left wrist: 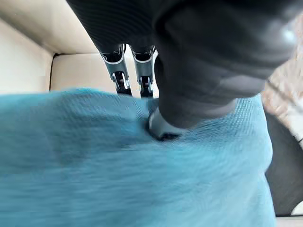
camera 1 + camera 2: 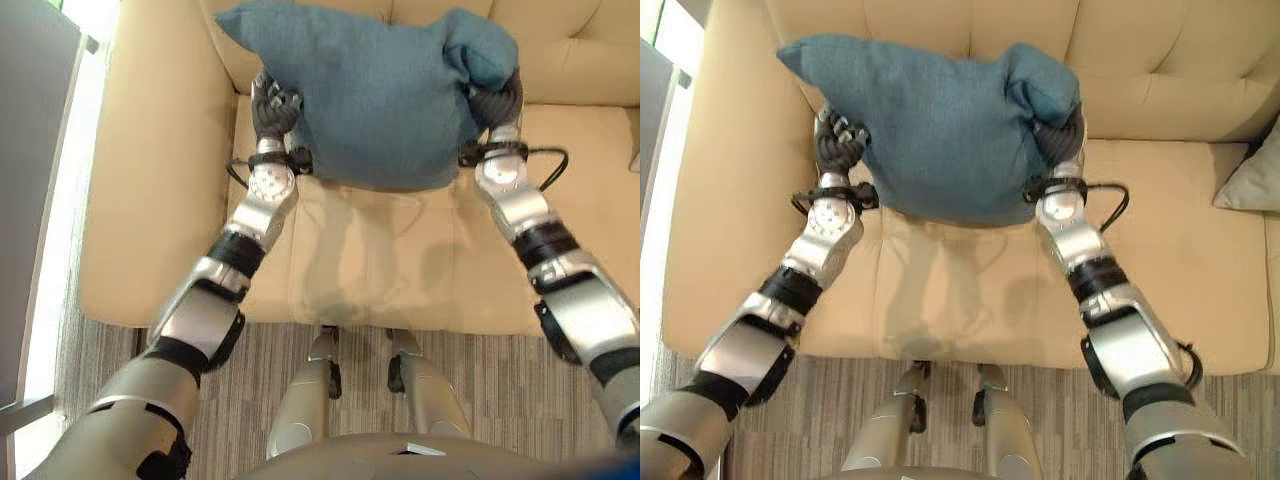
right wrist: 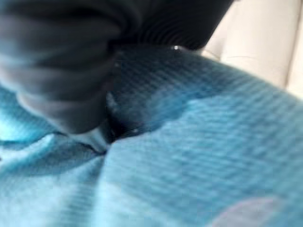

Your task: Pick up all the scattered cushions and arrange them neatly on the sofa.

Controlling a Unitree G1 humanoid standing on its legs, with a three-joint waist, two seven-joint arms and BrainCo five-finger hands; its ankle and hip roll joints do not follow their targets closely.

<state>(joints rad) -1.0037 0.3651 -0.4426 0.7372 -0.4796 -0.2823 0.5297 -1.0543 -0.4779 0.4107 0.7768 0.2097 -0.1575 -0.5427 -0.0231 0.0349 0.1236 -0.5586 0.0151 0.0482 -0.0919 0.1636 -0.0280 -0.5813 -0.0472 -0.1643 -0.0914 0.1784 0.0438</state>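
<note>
The left hand (image 2: 274, 104) sits at the 9 o'clock edge of the blue cushion (image 2: 385, 95), its dark cover and curled fingers against the fabric. In the left wrist view the thumb digs into the cloth and two fingers (image 1: 120, 71) reach past the cushion's far edge, so the hand pinches that side. The cushion is held between both hands above the seat of the cream sofa (image 2: 160, 200), its top near the backrest; whether its lower edge touches the seat cannot be told.

The right hand (image 2: 497, 100) is at the cushion's 3 o'clock side, where the fabric bunches into a lump over it. The head views show only its ribbed cover; its fingers are buried under the fold. The right wrist view shows a pale thumb tip (image 3: 97, 137) pressed into a crease of the cloth, which reads as a grip on the cushion, though the fingers themselves stay hidden.

The right eye view adds a grey cushion (image 2: 1252, 178) at 3 o'clock, lying on the seat by the backrest and cut off by the picture's edge; in the left eye view just a sliver of it appears. The left eye view adds a dark panel (image 2: 35, 150) at 9 o'clock beside the sofa arm. Striped carpet (image 2: 270, 350) runs along 6 o'clock.
</note>
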